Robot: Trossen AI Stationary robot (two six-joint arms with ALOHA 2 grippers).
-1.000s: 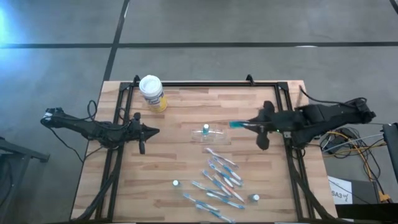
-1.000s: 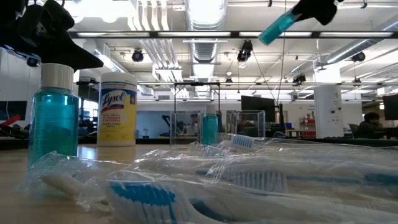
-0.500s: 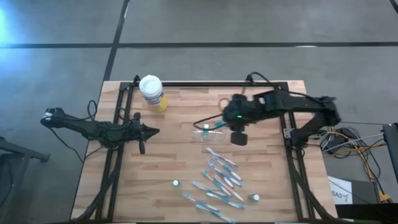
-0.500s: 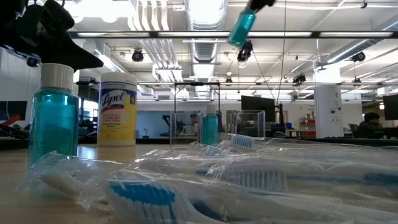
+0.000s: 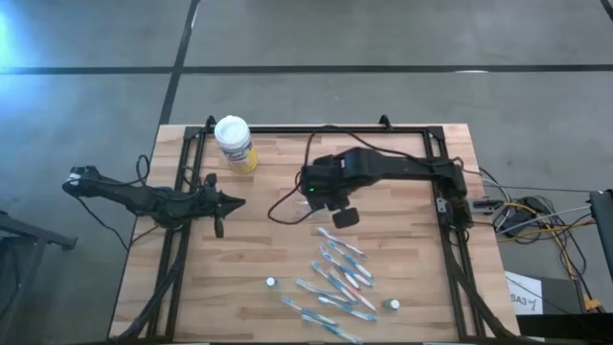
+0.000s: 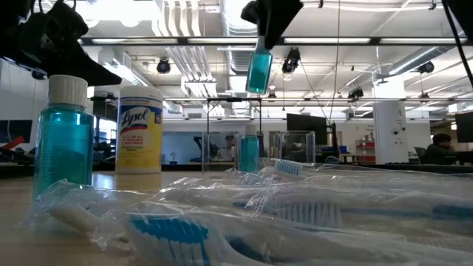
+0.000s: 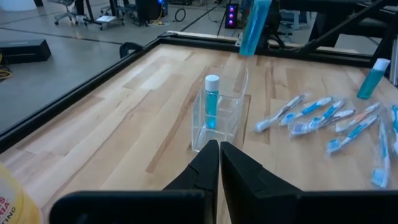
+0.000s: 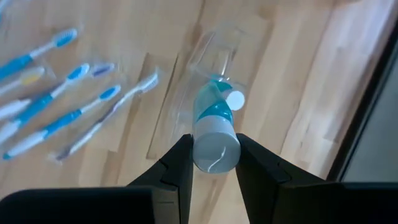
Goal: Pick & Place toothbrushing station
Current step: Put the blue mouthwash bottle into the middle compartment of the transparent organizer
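Note:
The toothbrushing station lies spread on the wooden table. Several wrapped blue-and-white toothbrushes (image 5: 340,278) lie near the front. A clear plastic holder (image 7: 219,118) stands at mid-table with one white-capped blue bottle (image 7: 211,102) upright in it. My right gripper (image 5: 321,192) hangs above that holder, shut on a second small blue bottle (image 6: 259,70). Two more small bottles (image 5: 271,283) (image 5: 393,305) stand near the front edge. My left gripper (image 5: 222,201) waits shut at the left. My right gripper pinches the blue bottle at its white cap end (image 8: 214,152) between its two fingers (image 8: 180,163). The fingers come from above, pointing steeply down. The bottle hangs upright below them, cap up, clear of the table and over the clear holder (image 8: 211,62).
A yellow canister with a white lid (image 5: 235,144) stands at the far left of the table. A black frame rail (image 5: 316,129) runs along the far edge and both sides. Bare wood lies between the left gripper and the holder.
My right gripper has swung from the table's right edge toward its middle, carrying the blue bottle. It has tipped from nearly level to pointing down, and the bottle has gone from slanted to hanging upright over the clear holder.

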